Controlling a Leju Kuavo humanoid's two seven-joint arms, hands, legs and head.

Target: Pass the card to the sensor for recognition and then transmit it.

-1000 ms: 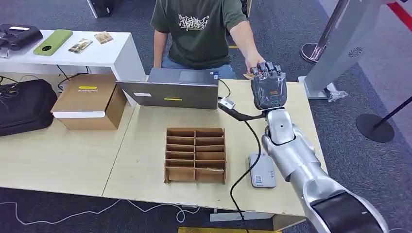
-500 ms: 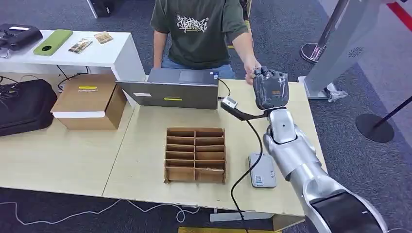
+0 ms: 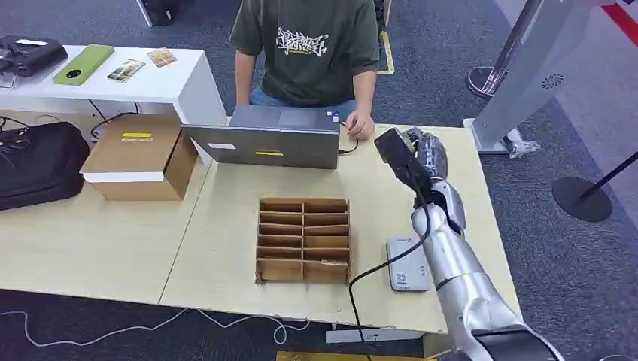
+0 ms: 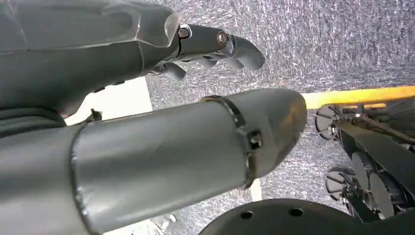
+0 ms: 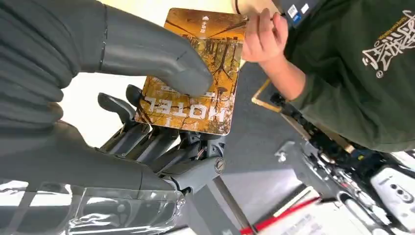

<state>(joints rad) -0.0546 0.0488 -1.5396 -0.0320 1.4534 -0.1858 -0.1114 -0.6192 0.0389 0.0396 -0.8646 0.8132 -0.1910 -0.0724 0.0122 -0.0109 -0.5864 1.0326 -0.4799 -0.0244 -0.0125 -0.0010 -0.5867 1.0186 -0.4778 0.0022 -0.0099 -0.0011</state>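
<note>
An office-style demo area set up like a reception desk.
A person (image 3: 305,45) is sitting at a laptop (image 3: 263,138) on a pale wooden table (image 3: 98,241), grey carpet (image 3: 579,248) running underneath, stanchion posts (image 3: 579,197) standing nearby.

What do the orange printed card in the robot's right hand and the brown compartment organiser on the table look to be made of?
Orange printed hotel card, pinched by the right hand: likely plastic, since it looks thin, stiff and flat with a slight sheen and rounded corners. Brown compartment organiser: apparently corrugated cardboard, matte brown, with thin slotted dividers and raw edges.
</note>
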